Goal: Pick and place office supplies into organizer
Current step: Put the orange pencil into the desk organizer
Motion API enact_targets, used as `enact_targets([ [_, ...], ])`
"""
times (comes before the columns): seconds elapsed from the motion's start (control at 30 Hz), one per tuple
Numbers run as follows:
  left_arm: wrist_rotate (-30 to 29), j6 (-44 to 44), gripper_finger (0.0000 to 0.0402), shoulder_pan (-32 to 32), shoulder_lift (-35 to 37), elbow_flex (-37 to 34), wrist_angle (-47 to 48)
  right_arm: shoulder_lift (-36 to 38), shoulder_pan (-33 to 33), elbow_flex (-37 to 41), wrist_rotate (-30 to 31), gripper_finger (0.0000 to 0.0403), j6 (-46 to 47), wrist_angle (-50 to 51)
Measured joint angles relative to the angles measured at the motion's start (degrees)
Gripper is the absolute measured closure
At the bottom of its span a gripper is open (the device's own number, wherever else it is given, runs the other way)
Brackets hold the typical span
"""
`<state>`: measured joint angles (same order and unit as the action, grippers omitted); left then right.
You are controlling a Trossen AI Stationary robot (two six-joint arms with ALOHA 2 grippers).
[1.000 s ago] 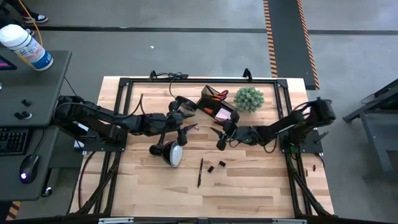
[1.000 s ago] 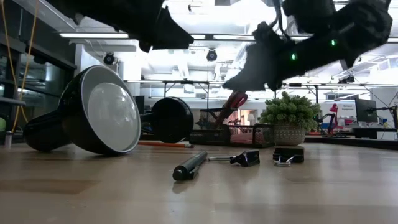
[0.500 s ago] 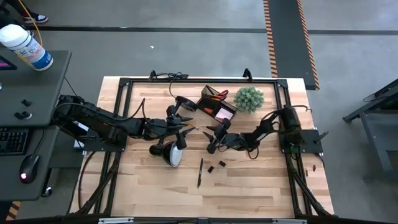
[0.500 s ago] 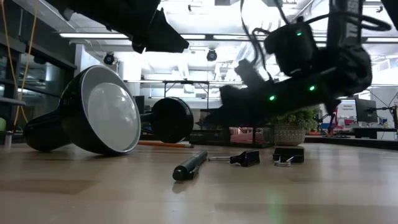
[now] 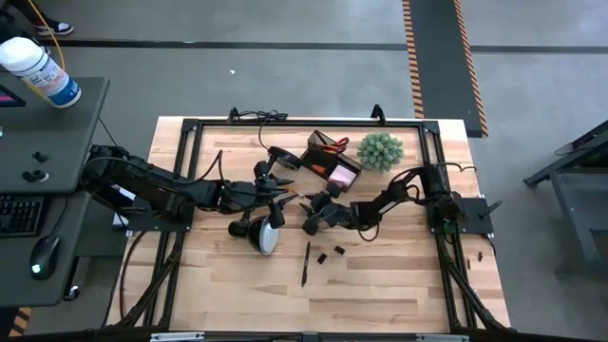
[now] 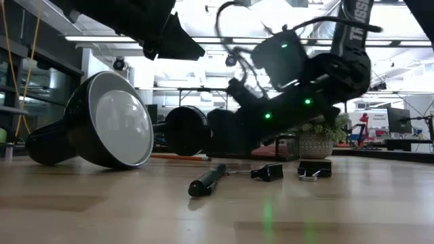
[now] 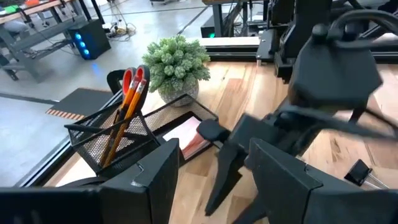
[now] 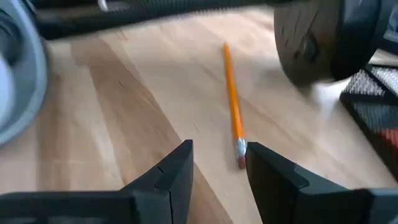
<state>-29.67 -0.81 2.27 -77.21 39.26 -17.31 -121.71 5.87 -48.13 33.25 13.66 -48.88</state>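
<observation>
An orange pencil [image 8: 232,102] lies flat on the wood, its eraser end [image 8: 241,163] close to my right gripper [image 8: 219,149]. That gripper is open and low over the table [image 5: 306,220], and I cannot tell whether it touches the pencil. My left gripper [image 5: 281,193] is open and hovers left of the organizer [image 5: 328,163]. The organizer's mesh cup [image 7: 118,134] holds orange-handled scissors [image 7: 132,79] and pencils, and its tray holds a pink pad [image 7: 186,138]. A black pen [image 6: 207,180] and two binder clips [image 6: 268,172] [image 6: 313,169] lie on the table toward its near edge.
A black desk lamp lies tipped over, its head [image 5: 266,234] beside both grippers and its round base [image 5: 281,157] by the organizer. The green plant [image 5: 380,150] stands to the right of the organizer. The two arms are close together at mid-table. Bare wood lies toward the near edge [image 5: 380,294].
My right gripper has swung toward the table's left and come down low over the wood, ending at the pencil's eraser end. Its arm has folded in closer to the organizer. The supplies on the table have kept their places.
</observation>
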Motion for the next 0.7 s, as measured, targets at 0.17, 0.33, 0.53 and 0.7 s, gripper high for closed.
enact_targets([
  [0.17,0.0,-0.2,0.0218,0.0,0.0,0.0,0.9,0.0,-0.5,-2.2,3.4,0.0266,0.7,4.5],
  [0.33,0.0,-0.8,0.0218,0.0,0.0,0.0,1.3,0.0,-1.9,-2.0,0.6,0.0266,4.2,5.3],
  [0.53,0.0,-0.8,0.0218,0.0,0.0,0.0,1.3,0.0,-3.1,-2.0,-0.5,0.0266,5.6,6.4],
  [0.7,0.0,-0.8,0.0218,0.0,0.0,0.0,1.3,0.0,-3.3,-2.0,-1.7,0.0266,5.6,7.5],
])
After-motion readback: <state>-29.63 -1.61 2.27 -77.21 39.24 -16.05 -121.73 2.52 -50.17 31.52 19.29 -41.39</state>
